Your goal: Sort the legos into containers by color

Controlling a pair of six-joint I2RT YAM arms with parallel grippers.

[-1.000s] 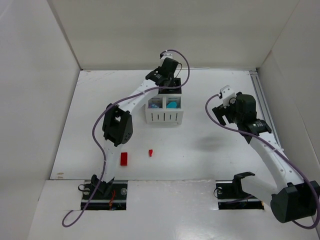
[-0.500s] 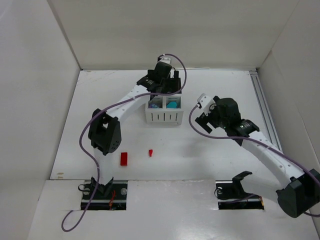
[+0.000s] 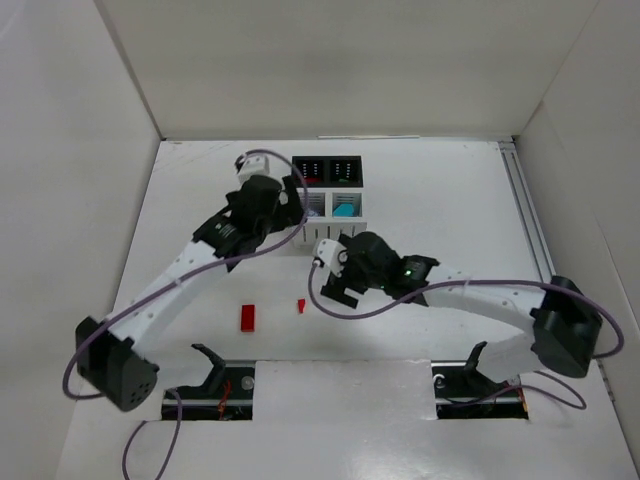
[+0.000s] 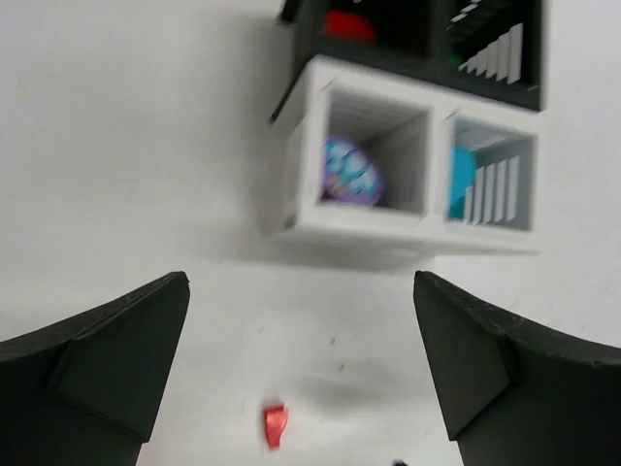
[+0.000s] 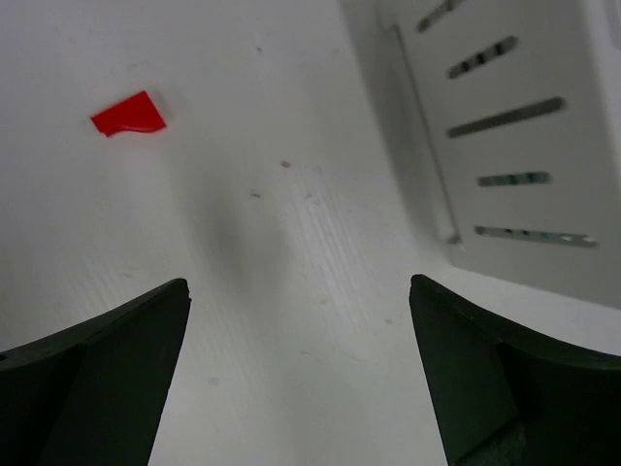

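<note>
The right claw point(image 5: 299, 286) is open and empty. The red lego point(image 5: 128, 115) lies ahead-left of it, the bin point(image 5: 505, 146) ahead-right. Centre the jaws over the lego, descend, and close only when both fingers straddle it.

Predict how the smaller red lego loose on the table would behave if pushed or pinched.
The smaller red lego looks like hard plastic, so probably stiff. It is tiny beside the open right claw, so likely light and apt to skid on the table. Its angular outline suggests it won't roll, but might twist out of a pinch.
</note>
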